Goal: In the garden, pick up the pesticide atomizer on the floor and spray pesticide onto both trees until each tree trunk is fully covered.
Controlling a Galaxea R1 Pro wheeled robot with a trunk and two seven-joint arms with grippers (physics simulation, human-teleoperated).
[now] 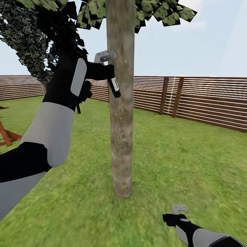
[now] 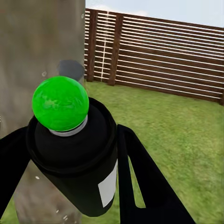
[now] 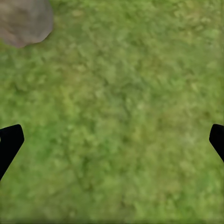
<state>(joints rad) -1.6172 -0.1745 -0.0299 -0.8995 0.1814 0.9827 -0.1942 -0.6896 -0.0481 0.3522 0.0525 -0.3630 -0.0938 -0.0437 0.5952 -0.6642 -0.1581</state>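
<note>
A pale mottled tree trunk stands in front of me on the garden lawn, its leafy crown overhead. My left gripper is raised beside the trunk and shut on the pesticide atomizer, a dark bottle with a white label and a round green top. Tiny white specks dot the bark near it. In the left wrist view the atomizer with its green top sits between the black fingers, close against the trunk. My right gripper hangs low over the grass, open.
A brown slatted fence rings the lawn behind the tree. A dark-leaved tree stands at the left, and an orange wooden frame sits by the left edge. The trunk's base appears in the right wrist view. Grass stretches right.
</note>
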